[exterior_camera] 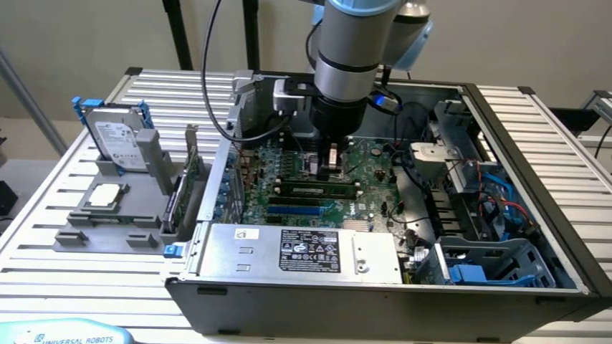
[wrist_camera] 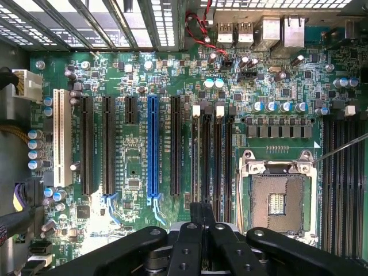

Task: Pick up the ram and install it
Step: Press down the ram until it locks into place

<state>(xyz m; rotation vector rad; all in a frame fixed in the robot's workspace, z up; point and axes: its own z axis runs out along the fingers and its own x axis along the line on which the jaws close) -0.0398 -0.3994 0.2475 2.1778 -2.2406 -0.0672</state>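
The ram (exterior_camera: 314,190), a long green stick with dark chips, stands on edge along the memory slots of the motherboard (exterior_camera: 368,161) inside the open computer case. My gripper (exterior_camera: 330,170) hangs straight down over the board, with its tips just above and behind the middle of the ram. The wrist view looks down on the memory slots (wrist_camera: 213,155). There my gripper (wrist_camera: 202,211) has its black fingers pressed together with nothing between them. I cannot pick out the ram's thin top edge among the slots in that view.
The case walls (exterior_camera: 535,179) ring the board, and the power supply (exterior_camera: 306,251) sits at the front. Cables and a drive cage (exterior_camera: 497,261) crowd the exterior view's right. Left of the case, a grey fixture (exterior_camera: 100,233) holds a hard drive (exterior_camera: 120,143), a processor chip (exterior_camera: 105,195) and an upright expansion card (exterior_camera: 186,183). The processor socket (wrist_camera: 277,198) lies beside the slots.
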